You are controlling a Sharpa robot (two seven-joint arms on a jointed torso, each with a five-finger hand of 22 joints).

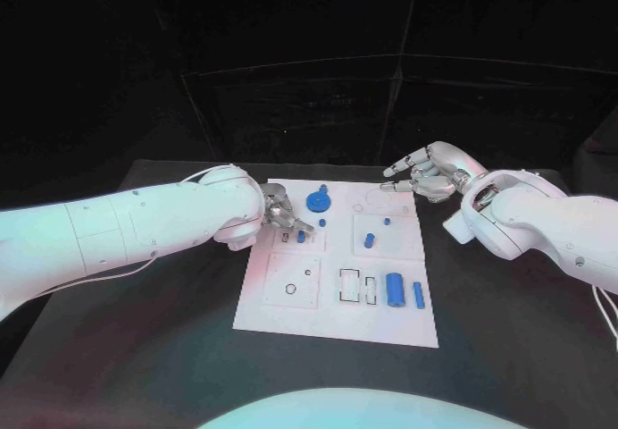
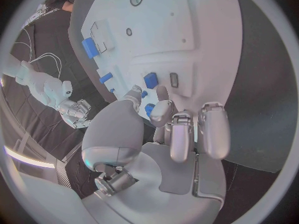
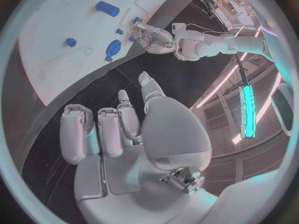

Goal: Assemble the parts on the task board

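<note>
Your left robot hand (image 1: 281, 213) hovered, empty, near a small blue part (image 2: 150, 109) at the task board (image 1: 290, 313)'s left edge, presumably to seat it there. Your right robot hand (image 1: 431, 174), spread and empty, hovered off the task board's far right corner, clear of the work.

A: Task board (image 1: 338, 304), white: how many?
B: One, on one black table (image 1: 515, 357).
A: Blue parts?
B: Eight countable in the head view: one round disc (image 1: 320, 200), two upright pegs (image 1: 370, 239), one thick cylinder, one slim bar (image 1: 419, 295), three small pieces (image 1: 300, 237).
A: Hands?
B: Two, left hand (image 1: 279, 213) and right hand (image 1: 431, 172).
</note>
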